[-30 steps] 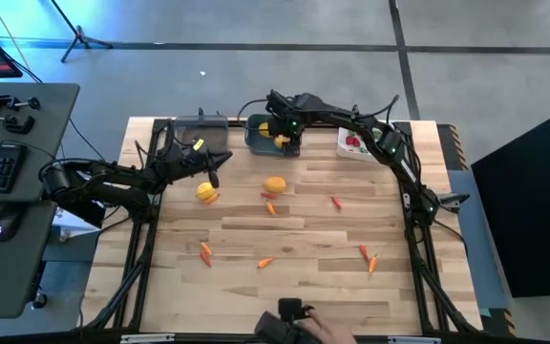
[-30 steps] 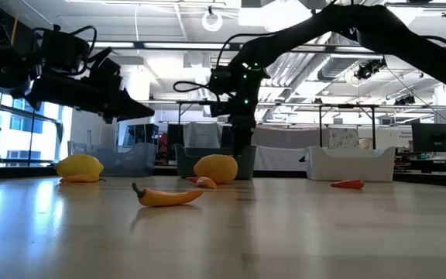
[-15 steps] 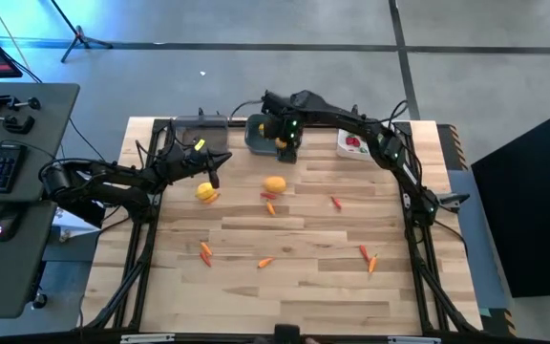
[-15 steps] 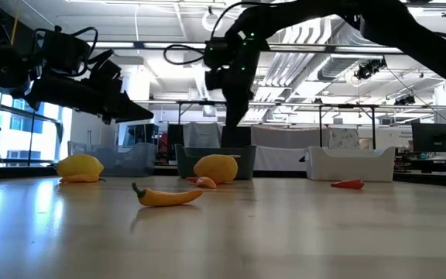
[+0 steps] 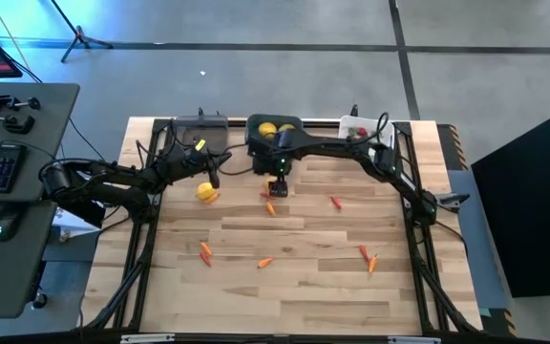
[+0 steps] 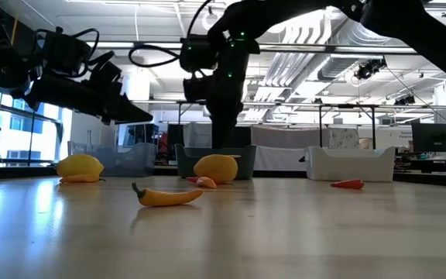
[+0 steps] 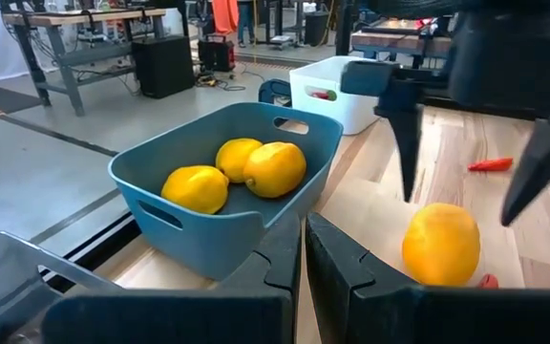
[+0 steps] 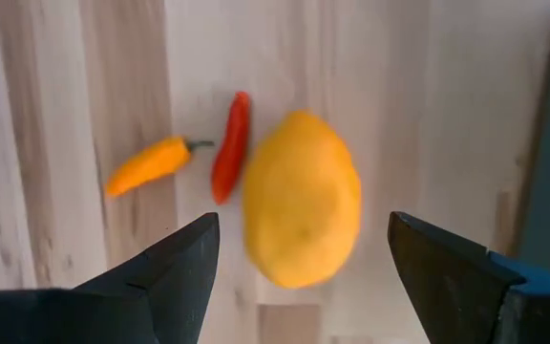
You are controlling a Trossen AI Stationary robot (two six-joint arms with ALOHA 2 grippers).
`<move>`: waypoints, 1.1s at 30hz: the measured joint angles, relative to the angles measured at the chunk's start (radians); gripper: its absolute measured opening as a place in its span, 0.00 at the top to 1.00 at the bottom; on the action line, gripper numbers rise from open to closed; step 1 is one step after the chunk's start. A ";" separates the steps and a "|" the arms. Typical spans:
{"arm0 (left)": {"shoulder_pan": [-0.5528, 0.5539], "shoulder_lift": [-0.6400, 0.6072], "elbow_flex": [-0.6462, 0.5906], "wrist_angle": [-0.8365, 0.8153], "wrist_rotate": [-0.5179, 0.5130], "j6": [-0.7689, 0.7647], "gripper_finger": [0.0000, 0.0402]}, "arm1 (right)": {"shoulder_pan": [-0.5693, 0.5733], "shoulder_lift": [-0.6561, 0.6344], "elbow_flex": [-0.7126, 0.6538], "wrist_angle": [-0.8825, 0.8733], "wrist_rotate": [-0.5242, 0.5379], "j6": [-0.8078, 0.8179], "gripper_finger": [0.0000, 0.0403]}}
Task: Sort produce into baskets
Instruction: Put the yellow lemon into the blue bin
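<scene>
A loose lemon lies on the table in front of the teal bin. The bin holds three lemons. My right gripper is open and points down above the loose lemon, with one finger on each side and neither touching it. It also shows in the high view. A red chili and an orange pepper lie beside this lemon. My left gripper is shut and empty, held above the table near a second loose lemon.
The clear-grey bin stands left of the teal one, and the white bin stands to its right with red bits inside. Small carrots and peppers lie scattered over the table's middle and near part.
My right gripper has gone from over the teal bin toward the table's near edge and now stands over the loose lemon. The lemons in the bin, covered by the gripper before, now show. My left arm has kept still.
</scene>
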 joint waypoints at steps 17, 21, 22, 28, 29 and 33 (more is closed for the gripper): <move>0.013 0.000 0.000 -0.020 0.000 -0.004 0.98 | 0.017 0.000 -0.143 0.118 0.053 0.015 0.40; 0.032 0.000 0.000 -0.029 0.000 -0.004 0.98 | 0.014 0.000 -0.144 0.120 0.036 0.007 0.60; 0.037 0.000 0.000 -0.031 0.000 -0.004 0.98 | 0.011 0.000 -0.143 0.124 0.036 -0.001 0.63; 0.043 0.000 0.000 -0.037 0.000 -0.004 0.98 | -0.030 0.002 -0.015 0.101 0.036 -0.017 0.63; 0.043 0.000 0.000 -0.037 0.000 -0.004 0.98 | -0.045 0.002 0.014 0.102 0.041 -0.017 0.63; 0.043 0.000 0.000 -0.037 0.000 -0.013 0.98 | -0.115 0.001 0.089 0.147 0.045 0.003 0.63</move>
